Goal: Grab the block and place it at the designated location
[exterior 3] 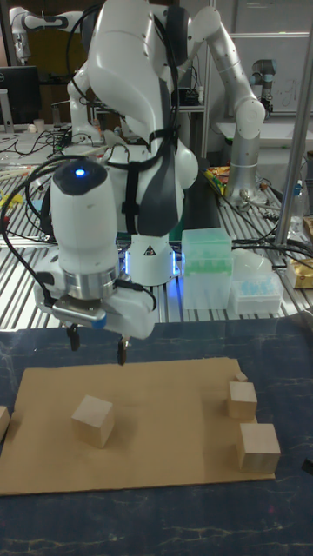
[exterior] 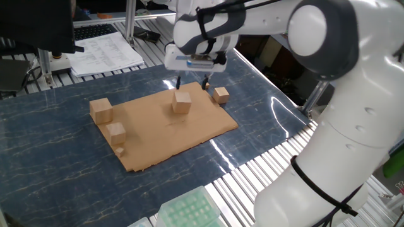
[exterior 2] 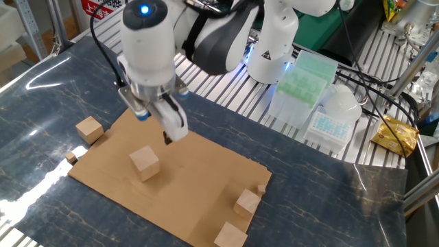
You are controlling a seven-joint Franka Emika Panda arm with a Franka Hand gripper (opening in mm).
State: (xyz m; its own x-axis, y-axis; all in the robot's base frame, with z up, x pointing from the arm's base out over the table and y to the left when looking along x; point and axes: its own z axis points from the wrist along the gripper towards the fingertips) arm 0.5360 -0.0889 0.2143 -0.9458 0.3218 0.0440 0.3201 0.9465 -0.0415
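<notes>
The block (exterior: 182,102) (exterior 2: 145,162) (exterior 3: 93,420), a plain wooden cube, rests on the brown cardboard sheet (exterior: 158,135) (exterior 2: 199,185) (exterior 3: 165,434). My gripper (exterior: 190,83) (exterior 2: 152,129) (exterior 3: 98,349) hovers open just above and behind it, with nothing between its fingers and a clear gap to the cube. The black dot of the designated location does not show in any view.
On the sheet's far side from the block are a large cube (exterior: 101,110) (exterior 2: 230,235) (exterior 3: 258,447), a smaller one (exterior: 116,132) (exterior 2: 247,202) (exterior 3: 243,400) and a tiny chip (exterior: 119,151). Another cube (exterior: 220,95) (exterior 2: 89,129) lies just off the sheet. A green tube rack (exterior 2: 302,79) (exterior 3: 207,265) stands behind.
</notes>
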